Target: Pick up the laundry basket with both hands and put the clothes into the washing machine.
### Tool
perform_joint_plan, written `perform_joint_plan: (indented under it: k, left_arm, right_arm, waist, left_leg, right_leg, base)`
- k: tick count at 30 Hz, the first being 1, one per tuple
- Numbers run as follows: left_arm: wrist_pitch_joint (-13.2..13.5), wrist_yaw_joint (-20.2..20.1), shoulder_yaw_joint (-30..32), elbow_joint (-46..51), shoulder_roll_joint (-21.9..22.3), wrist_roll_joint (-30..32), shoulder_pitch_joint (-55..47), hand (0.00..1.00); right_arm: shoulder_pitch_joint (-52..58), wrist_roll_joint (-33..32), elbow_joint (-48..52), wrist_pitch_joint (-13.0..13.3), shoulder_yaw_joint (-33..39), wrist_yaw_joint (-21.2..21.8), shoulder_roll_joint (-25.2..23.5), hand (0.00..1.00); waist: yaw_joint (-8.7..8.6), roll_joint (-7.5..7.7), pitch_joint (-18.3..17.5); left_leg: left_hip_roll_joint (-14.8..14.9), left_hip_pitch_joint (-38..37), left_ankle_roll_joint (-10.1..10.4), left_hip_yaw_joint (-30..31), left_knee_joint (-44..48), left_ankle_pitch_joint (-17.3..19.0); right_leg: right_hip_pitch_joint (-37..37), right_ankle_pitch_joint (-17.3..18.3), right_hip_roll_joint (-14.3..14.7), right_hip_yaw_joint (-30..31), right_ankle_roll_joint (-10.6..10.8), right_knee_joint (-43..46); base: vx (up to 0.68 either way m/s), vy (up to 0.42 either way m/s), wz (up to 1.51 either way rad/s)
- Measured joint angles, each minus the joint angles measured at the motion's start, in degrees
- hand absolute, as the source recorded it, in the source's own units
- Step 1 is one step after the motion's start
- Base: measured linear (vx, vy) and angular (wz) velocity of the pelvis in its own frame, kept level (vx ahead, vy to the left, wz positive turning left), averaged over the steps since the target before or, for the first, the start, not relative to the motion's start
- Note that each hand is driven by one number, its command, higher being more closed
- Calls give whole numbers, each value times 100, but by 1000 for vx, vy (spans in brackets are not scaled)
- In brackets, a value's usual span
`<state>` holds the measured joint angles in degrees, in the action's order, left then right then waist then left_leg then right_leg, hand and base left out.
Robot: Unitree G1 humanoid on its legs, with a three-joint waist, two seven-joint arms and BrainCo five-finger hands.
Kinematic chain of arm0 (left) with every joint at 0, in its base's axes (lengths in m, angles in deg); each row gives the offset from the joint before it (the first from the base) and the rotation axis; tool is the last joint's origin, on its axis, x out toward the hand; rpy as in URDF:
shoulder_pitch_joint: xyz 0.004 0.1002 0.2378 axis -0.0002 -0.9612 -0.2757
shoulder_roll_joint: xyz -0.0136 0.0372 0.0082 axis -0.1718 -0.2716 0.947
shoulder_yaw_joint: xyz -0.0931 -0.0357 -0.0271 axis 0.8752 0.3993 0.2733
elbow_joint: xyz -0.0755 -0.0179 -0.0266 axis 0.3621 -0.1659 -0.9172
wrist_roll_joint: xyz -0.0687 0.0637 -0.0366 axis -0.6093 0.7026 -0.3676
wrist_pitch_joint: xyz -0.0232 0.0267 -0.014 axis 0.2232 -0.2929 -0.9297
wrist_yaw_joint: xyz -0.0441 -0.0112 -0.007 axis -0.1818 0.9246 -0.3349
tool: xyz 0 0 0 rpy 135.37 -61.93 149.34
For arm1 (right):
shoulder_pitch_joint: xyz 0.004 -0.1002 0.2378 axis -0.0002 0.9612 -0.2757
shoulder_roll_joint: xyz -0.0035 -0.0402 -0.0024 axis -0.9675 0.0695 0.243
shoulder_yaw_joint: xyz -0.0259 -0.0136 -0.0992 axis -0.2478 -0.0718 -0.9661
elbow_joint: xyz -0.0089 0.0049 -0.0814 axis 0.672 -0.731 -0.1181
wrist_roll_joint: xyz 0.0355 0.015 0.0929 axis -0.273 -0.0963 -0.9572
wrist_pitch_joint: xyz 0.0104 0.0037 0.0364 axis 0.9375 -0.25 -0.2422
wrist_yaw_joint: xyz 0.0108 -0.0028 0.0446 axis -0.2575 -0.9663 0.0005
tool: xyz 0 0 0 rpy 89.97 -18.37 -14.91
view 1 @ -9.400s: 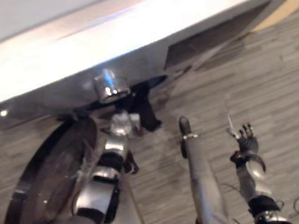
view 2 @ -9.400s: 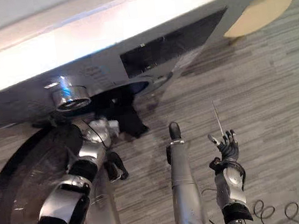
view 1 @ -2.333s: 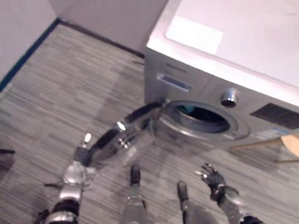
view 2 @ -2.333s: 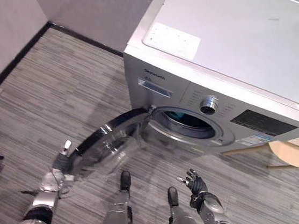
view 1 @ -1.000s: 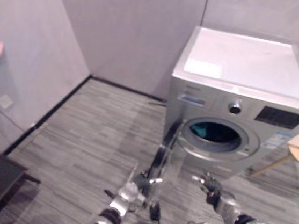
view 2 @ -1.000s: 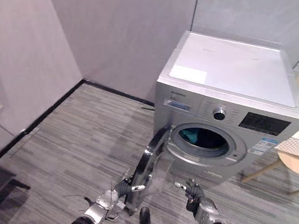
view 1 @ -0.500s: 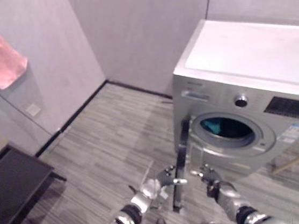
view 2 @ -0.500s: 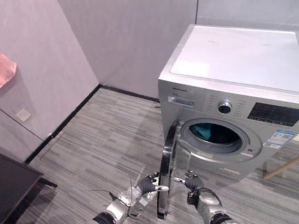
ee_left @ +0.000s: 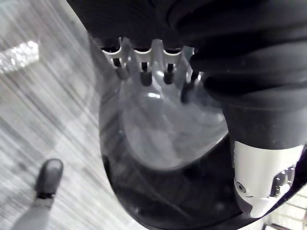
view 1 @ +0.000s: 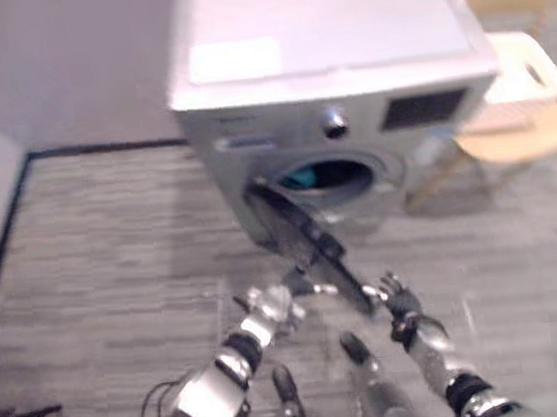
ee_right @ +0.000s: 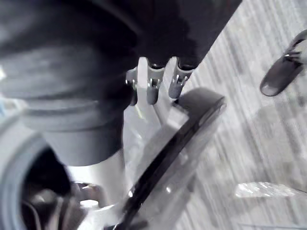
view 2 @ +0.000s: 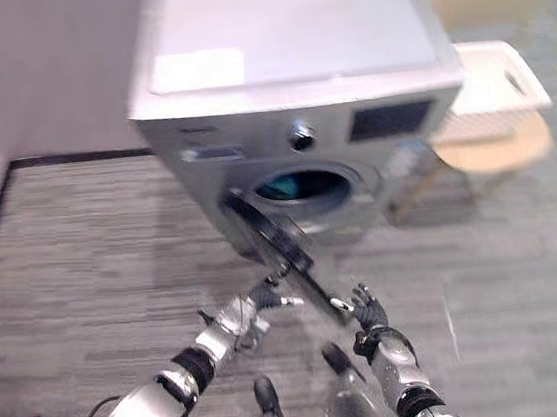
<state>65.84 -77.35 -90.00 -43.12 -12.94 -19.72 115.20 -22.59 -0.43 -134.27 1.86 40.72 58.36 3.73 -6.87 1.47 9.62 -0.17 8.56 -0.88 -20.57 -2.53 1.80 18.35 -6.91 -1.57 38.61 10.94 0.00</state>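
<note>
**Fingers straight on both sides, nothing gripped**

Left hand [view 1: 268, 308]: fingers [ee_left: 144, 73] straight and side by side, set at the clear bulge of the round, dark-rimmed glass door [view 1: 308, 245] of the silver front-loading washing machine [view 1: 339, 30]; contact looks likely. Right hand [view 1: 403, 307]: fingers [ee_right: 152, 86] straight, in a row at the door's outer rim, pinching nothing. The door stands swung out, edge-on to the robot, with one hand on either face. This placement is judged to suit steering it shut.

Teal clothes [view 1: 307, 176] lie inside the drum opening. The white plastic laundry basket [view 1: 520, 75] rests on a tan chair [view 1: 512, 137] just beside the machine, well apart from both hands. Its contents cannot be made out. Loading is judged complete.
</note>
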Motion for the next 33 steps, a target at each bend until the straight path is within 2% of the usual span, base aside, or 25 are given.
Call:
perform_joint_plan:
  k: [1,2,4,5,7,9,11,13,16,17,19,20,23,25,26,27,29,31,32,33]
  left_arm:
    - [-2,8,433,1,-110,-69,112,0]
    - [-14,27,794,1,-241,-74,242,0]
    - [0,173,1619,44,-537,-291,586,0]
    - [1,224,1833,54,-656,-426,697,0]
    - [12,311,2480,218,-1080,-763,788,0]
    - [120,405,3142,524,-1389,-1454,840,0]
    - [222,425,3348,708,-1496,-1737,895,0]
    - [252,480,3460,772,-1492,-1818,858,0]
    - [435,521,3814,984,-1500,-1787,655,0]
    - [570,525,3976,1142,-1506,-1757,473,0]
    - [794,561,4157,1264,-1596,-1753,-52,0]
    - [811,601,4180,1266,-1595,-1754,-200,0]
    - [869,620,4180,1272,-1486,-1746,-938,0]
    - [902,610,4178,1253,-1277,-1737,-1741,0]
    - [901,594,4174,1206,-1170,-1720,-2041,0]
    - [894,525,4169,1062,-965,-1629,-2463,0]
    - [869,374,4146,691,-655,-1420,-3081,0]
    - [759,240,4125,167,-360,-1144,-3742,0]
    - [653,145,4132,-95,-193,-1062,-4136,0]
    - [648,112,4225,-139,-145,-1086,-4265,0]
  right_arm:
    - [169,11,63,-24,146,89,26,0]
    - [356,22,54,-39,265,125,40,0]
    - [790,105,-11,-69,587,209,55,0]
    - [909,119,-26,-77,662,224,57,0]
    - [1186,127,-81,-113,879,314,35,0]
    - [1378,179,-257,-133,1156,335,-10,0]
    - [1427,213,-290,-122,1285,354,-74,0]
    - [1422,232,-406,-79,1314,443,-120,0]
    - [1396,226,-555,-43,1312,556,-189,0]
    - [1382,225,-672,-44,1312,580,-201,0]
    - [1362,228,-941,-53,1311,574,-232,0]
    - [1367,228,-1002,-52,1312,571,-232,0]
    - [1371,235,-1141,-51,1317,552,-214,0]
    - [1278,236,-1257,-49,1317,536,-210,0]
    - [1245,252,-1314,-52,1319,516,-198,0]
    - [1234,342,-1412,-54,1337,488,-160,0]
    - [1218,469,-1577,-66,1449,402,-91,0]
    - [1202,497,-1764,-82,1583,299,-37,0]
    - [1198,445,-1891,-146,1702,280,-43,0]
    - [1193,440,-1955,-156,1720,273,-49,0]
  waist:
    - [-104,51,27]
    - [-158,94,48]
    - [-211,154,54]
    - [-234,174,55]
    - [-396,231,59]
    - [-408,246,65]
    - [-396,248,63]
    - [-327,247,63]
    - [-210,254,59]
    - [-146,251,57]
    - [-128,235,49]
    - [-104,230,43]
    - [128,220,-12]
    - [308,199,-31]
    - [344,179,-44]
    - [423,132,-90]
    - [579,18,-189]
    - [713,-116,-322]
    - [845,-174,-411]
    - [892,-189,-445]
  left_leg:
    - [40,60,2,-202,56,95]
    - [52,90,14,-336,83,123]
    - [58,206,70,-604,90,139]
    - [62,244,86,-655,97,137]
    - [66,355,172,-741,185,170]
    - [214,413,297,-700,401,254]
    - [328,402,358,-604,511,298]
    - [407,334,399,-548,557,325]
    - [417,273,397,-468,557,322]
    - [411,230,369,-460,560,305]
    - [417,80,364,-320,570,302]
    - [417,52,364,-280,575,302]
    - [409,66,361,-86,653,302]
    - [369,63,335,104,653,281]
    - [340,60,307,220,649,260]
    - [282,50,280,399,632,229]
    - [204,-35,220,637,545,152]
    - [88,-240,209,937,261,3]
    - [18,-375,190,1141,82,-109]
    - [-11,-435,163,1246,-4,-156]
  right_leg:
    - [63,-203,43,126,-8,-173]
    - [130,-240,65,216,14,-186]
    - [348,-237,106,427,16,-180]
    - [407,-229,124,463,22,-183]
    - [510,-98,114,514,61,-244]
    - [490,-130,197,560,-41,-344]
    - [413,-159,287,502,-76,-343]
    - [306,-170,345,423,-90,-340]
    - [220,-171,352,367,-91,-339]
    - [168,-171,342,359,-91,-339]
    - [-27,-175,335,169,-96,-334]
    - [-70,-175,333,101,-96,-333]
    - [-164,-174,276,-117,-98,-334]
    - [-252,-170,215,-307,-102,-346]
    - [-312,-140,168,-425,-150,-357]
    - [-403,-62,114,-595,-276,-356]
    - [-551,6,21,-841,-359,-355]
    - [-758,128,-70,-1166,-368,-336]
    - [-898,229,-139,-1373,-380,-302]
    - [-946,275,-166,-1480,-383,-293]
  base:
    - [-81,-14,-108]
    - [-32,-66,-89]
    - [11,-115,-69]
    - [23,-121,-53]
    - [36,-172,-37]
    - [66,-221,-28]
    - [72,-152,2]
    - [74,-91,14]
    - [57,-12,11]
    - [27,17,4]
    - [37,33,24]
    - [33,45,36]
    - [5,32,35]
    - [-20,31,47]
    - [-18,28,70]
    - [-8,21,80]
    - [5,22,73]
    - [27,31,87]
    - [31,23,89]
    - [26,11,67]
